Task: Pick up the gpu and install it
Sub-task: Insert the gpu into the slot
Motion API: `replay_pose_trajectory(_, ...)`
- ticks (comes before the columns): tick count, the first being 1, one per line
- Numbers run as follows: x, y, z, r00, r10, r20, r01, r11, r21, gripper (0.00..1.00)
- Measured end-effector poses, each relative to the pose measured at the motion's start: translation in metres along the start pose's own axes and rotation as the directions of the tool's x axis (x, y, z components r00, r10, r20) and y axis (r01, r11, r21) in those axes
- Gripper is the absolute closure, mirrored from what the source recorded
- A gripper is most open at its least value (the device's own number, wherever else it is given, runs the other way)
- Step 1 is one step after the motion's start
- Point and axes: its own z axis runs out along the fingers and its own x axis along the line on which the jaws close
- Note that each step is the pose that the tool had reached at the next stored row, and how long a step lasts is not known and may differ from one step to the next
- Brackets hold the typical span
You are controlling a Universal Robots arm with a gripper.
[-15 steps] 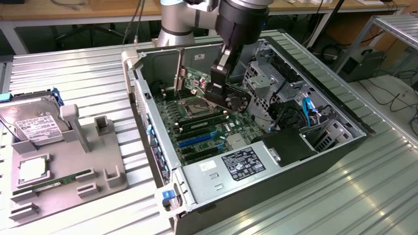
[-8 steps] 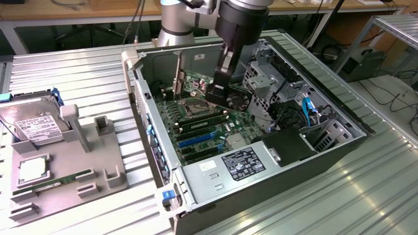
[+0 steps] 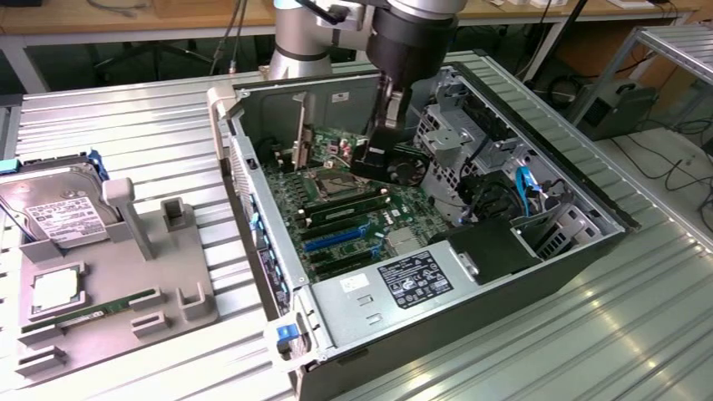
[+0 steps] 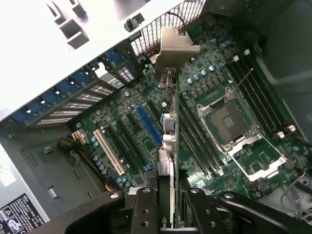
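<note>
Open computer case point(image 3: 502, 334) lies on its side on the metal table point(image 3: 134, 125), and I see the motherboard point(image 4: 234, 83) exposed inside. The arm reaches down into the case. The gripper point(image 4: 168, 200) is clamped on the gpu point(image 4: 168, 126), its fingers point(image 4: 145, 209) pressing both faces of the board around the middle. The card hangs edge-down above the motherboard, over the expansion slots, with its silvery bracket point(image 4: 175, 46) toward the case's rear grille. I judge it not yet seated. Handling: light and stiff, but fragile. The hold belongs on bare board, clear of components and the contact strip.
</note>
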Motion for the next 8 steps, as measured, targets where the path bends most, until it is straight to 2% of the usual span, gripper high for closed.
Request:
replay_pose_trajectory(3, 0.0000, 0.0000, 0.0001, 0.9992, -0.037, 0.0185, 0.037, 0.9993, -0.0104, 0.73)
replay_pose_trajectory(4, 0.0000, 0.0001, 0.0003, 0.9984, -0.053, 0.0216, 0.053, 0.9985, -0.0120, 0.73)
replay_pose_trajectory(8, -0.0001, -0.0001, 0.0016, 0.9920, -0.125, 0.0201, 0.125, 0.9921, -0.0111, 0.73)
